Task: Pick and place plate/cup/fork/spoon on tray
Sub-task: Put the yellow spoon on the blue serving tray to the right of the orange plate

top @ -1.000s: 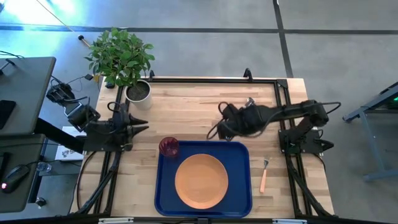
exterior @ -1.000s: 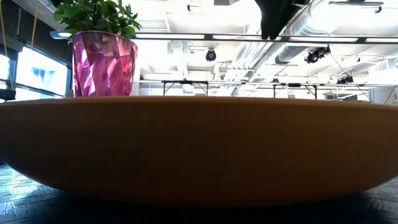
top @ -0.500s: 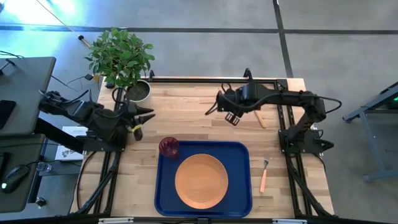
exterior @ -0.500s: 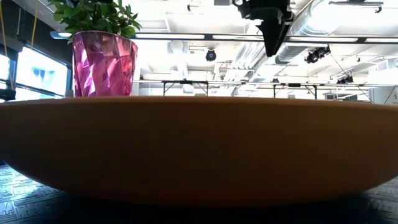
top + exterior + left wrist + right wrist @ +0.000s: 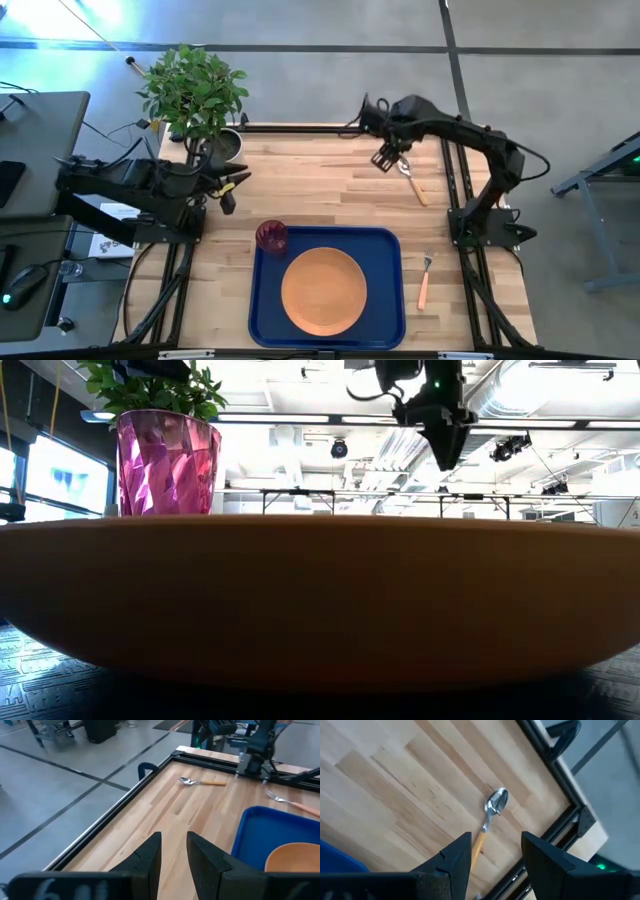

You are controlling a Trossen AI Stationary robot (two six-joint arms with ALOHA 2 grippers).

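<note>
The blue tray (image 5: 262, 300) lies at the table's near middle with the orange plate (image 5: 323, 290) in it and the dark-red cup (image 5: 271, 237) at its far left corner. The spoon (image 5: 411, 178) lies flat on the table at the far right; it also shows in the right wrist view (image 5: 490, 815). The fork (image 5: 424, 280) lies flat on the table right of the tray. My right gripper (image 5: 385, 160) is open above the table just left of the spoon's bowl. My left gripper (image 5: 228, 189) is open and empty at the table's left edge.
A potted plant (image 5: 200, 100) stands at the table's far left corner. A black frame rail (image 5: 340, 128) runs along the table's far edge and both sides. In the low view the plate (image 5: 320, 600) fills the foreground, with the cup (image 5: 168, 465) behind it.
My right gripper has gone from over the tray's far edge toward the table's far right, over to the spoon. My left gripper has moved a little toward the table's far edge. The tableware has stayed where it was.
</note>
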